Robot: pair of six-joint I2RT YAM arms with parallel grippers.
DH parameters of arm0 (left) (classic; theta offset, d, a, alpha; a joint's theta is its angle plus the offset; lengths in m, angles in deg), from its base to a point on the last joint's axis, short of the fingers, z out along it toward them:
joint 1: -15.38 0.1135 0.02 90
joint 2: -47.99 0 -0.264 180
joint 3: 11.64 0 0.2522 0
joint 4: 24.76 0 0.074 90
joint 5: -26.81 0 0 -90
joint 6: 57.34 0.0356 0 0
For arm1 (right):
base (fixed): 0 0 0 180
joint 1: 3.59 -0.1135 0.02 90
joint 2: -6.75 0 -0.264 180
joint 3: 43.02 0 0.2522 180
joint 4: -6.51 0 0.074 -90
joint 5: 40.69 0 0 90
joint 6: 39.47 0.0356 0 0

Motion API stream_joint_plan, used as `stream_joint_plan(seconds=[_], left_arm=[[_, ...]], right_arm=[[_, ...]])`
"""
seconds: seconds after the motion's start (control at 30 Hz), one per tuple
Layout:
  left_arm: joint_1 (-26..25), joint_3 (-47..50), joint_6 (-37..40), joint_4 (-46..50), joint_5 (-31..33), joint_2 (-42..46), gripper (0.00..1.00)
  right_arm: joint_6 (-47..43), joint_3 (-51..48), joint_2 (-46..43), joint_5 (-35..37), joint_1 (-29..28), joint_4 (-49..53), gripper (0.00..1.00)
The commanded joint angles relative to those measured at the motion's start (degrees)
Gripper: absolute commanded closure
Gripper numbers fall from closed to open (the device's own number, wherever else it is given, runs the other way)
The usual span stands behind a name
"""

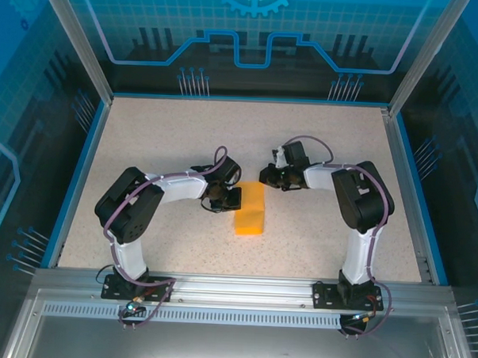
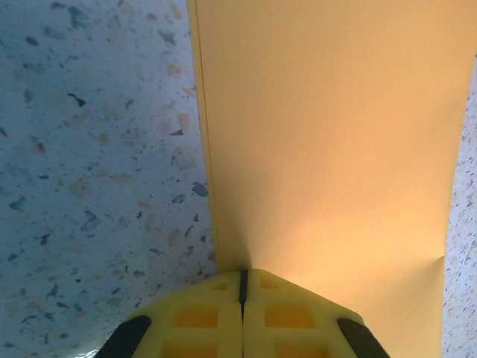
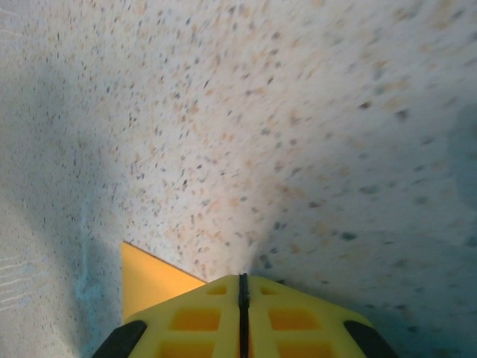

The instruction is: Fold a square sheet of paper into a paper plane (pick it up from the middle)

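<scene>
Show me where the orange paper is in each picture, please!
Top external: the orange paper lies mid-table, between the left gripper and the right gripper.
Left wrist: the orange paper fills the upper right, reaching down to the yellow fingertips.
Right wrist: one corner of the orange paper peeks out at the lower left.
Shared landmark: the speckled tabletop under the paper.
</scene>
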Motion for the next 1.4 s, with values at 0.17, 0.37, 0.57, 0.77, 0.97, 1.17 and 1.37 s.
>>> stream_joint_plan(seconds=[0.17, 0.37, 0.57, 0.77, 0.97, 1.17, 1.37], left_arm=[[-0.2, 4.6, 1.4, 7.5, 6.9, -6.2, 0.95], [-0.2, 3.9, 1.7, 7.4, 6.5, -6.8, 0.95], [-0.2, 3.3, 2.2, 7.8, 6.4, -7.0, 0.95], [-0.2, 3.6, 2.3, 8.0, 6.5, -6.8, 0.95], [-0.2, 3.7, 2.3, 8.1, 6.6, -7.0, 0.95], [-0.2, 3.7, 2.6, 8.5, 6.9, -7.0, 0.95], [-0.2, 3.8, 2.6, 8.7, 6.9, -7.5, 0.95]], right_arm=[[-2.8, -3.4, -6.6, -1.1, 1.6, 0.6, 0.9], [0.9, -9.1, -13.9, -3.9, -3.9, 1.7, 0.9], [2.3, -12.4, -14.5, -4.4, -8.3, 5.8, 0.9], [1.1, -15.5, -15.2, -5.7, -8.6, 6.9, 0.9], [0.7, -16.5, -13.9, -6.2, -8.9, 6.3, 0.9], [-1.2, -17.7, -12.5, -5.4, -9.0, 7.6, 0.9], [-1.9, -20.0, -13.7, -5.5, -9.2, 8.0, 0.88]])
